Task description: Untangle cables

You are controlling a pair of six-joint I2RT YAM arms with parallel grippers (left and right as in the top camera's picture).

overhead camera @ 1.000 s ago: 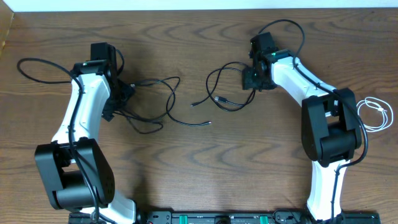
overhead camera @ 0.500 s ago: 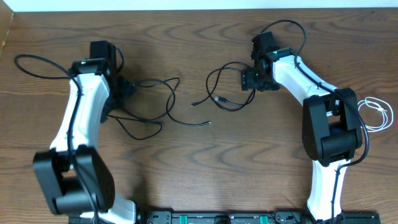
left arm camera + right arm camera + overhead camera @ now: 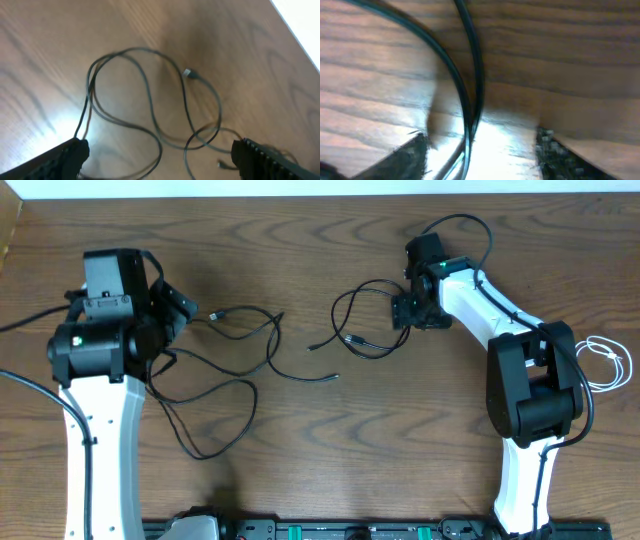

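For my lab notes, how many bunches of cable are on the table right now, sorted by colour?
Black cable bunches: 2 (left bunch, right bunch); the single cords in them are too tangled to count.
White cord coil: 1
Total: 3

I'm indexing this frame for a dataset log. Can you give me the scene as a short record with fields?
surface: wooden table
black cables: two loose tangles, one by each arm
end plug: lying free within the left tangle
white cord: coiled alone, beside the right arm
left gripper: open, high above its tangle
right gripper: open, low, straddling a black strand
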